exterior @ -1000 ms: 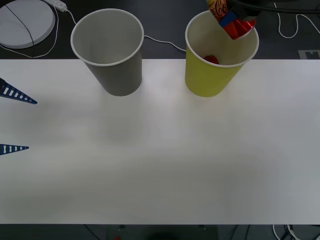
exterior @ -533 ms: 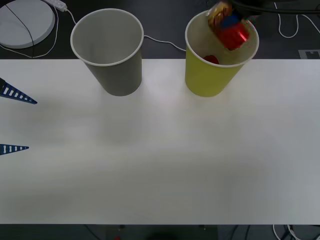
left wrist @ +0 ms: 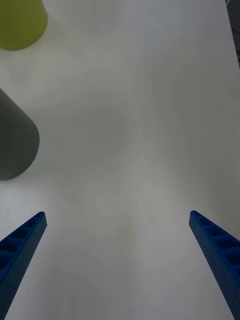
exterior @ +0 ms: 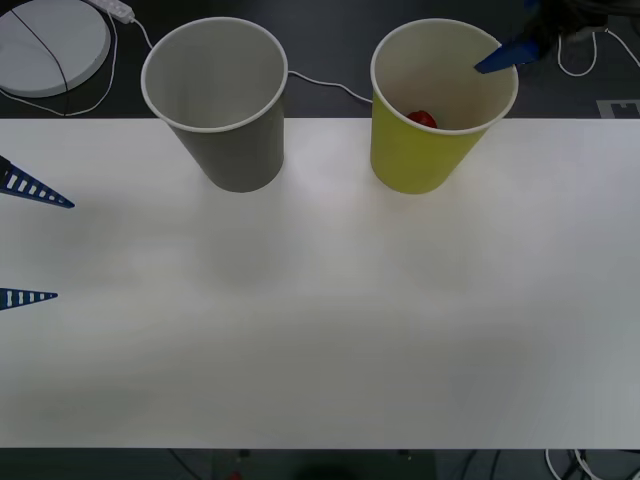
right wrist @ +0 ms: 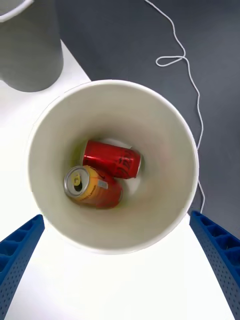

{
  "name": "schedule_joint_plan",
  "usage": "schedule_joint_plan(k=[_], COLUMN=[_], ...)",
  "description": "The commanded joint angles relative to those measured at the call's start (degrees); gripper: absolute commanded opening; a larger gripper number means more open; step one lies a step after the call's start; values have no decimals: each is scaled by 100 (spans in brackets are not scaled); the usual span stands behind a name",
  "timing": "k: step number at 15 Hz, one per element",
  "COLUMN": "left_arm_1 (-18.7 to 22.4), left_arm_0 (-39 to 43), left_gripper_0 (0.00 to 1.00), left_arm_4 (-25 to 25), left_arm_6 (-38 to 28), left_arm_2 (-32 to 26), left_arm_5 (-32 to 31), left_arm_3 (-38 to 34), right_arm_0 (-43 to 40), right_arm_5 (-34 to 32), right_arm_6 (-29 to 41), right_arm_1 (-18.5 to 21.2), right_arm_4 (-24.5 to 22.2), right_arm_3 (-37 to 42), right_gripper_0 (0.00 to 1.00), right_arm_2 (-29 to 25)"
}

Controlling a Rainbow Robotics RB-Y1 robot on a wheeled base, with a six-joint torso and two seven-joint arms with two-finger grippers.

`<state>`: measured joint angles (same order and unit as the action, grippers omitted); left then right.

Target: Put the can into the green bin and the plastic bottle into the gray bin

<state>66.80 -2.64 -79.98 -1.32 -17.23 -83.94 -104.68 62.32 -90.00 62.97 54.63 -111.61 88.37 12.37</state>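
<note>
Already the can (right wrist: pixel 93 187) is seen lying on its side at the bottom of the green bin (right wrist: pixel 165 120), touching a plain red can (right wrist: pixel 112 159) beside it. The right gripper (right wrist: pixel 120 260) is held above the bin mouth, fingers spread wide, nothing between them. The left gripper (left wrist: pixel 120 260) is parked well above the bare table (exterior: pixel 330 320) at the robot's left, likewise spread and unloaded. The gray bin (exterior: pixel 215 100) stands vacant. No plastic bottle is found. A thin-walled can is judged light, smooth and easily dented; if retaken, it would best be pinched across its round sides.
</note>
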Motion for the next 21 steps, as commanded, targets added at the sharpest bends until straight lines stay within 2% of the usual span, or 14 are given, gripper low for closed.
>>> schedule_joint_plan(k=[1,3,8,11,16,19,21], left_arm_1=[0,0,0,0,0,0,0], left_arm_0=[0,0,0,0,0,0,0], left_gripper_0=[100,100,100,100,100,100,100], left_arm_4=[0,0,0,0,0,0,0], left_arm_6=[0,0,0,0,0,0,0], left_arm_2=[0,0,0,0,0,0,0], left_arm_5=[0,0,0,0,0,0,0], left_arm_3=[0,0,0,0,0,0,0], right_arm_0=[-502,-1064,-2022,-2637,-3815,-4615,-4940], right_arm_5=[0,0,0,0,0,0,0], right_arm_6=[-135,-698,-2385,-3115,-3625,-3836,-4170], right_arm_1=[356,505,927,1059,1085,1006,918], right_arm_4=[403,755,1414,1783,2460,2530,2539], right_arm_3=[488,611,620,620,770,1244,1543], right_gripper_0=[100,100,100,100,100,100,100], right_arm_2=[-367,-815,-1554,-2037,-2890,-3364,-3452])
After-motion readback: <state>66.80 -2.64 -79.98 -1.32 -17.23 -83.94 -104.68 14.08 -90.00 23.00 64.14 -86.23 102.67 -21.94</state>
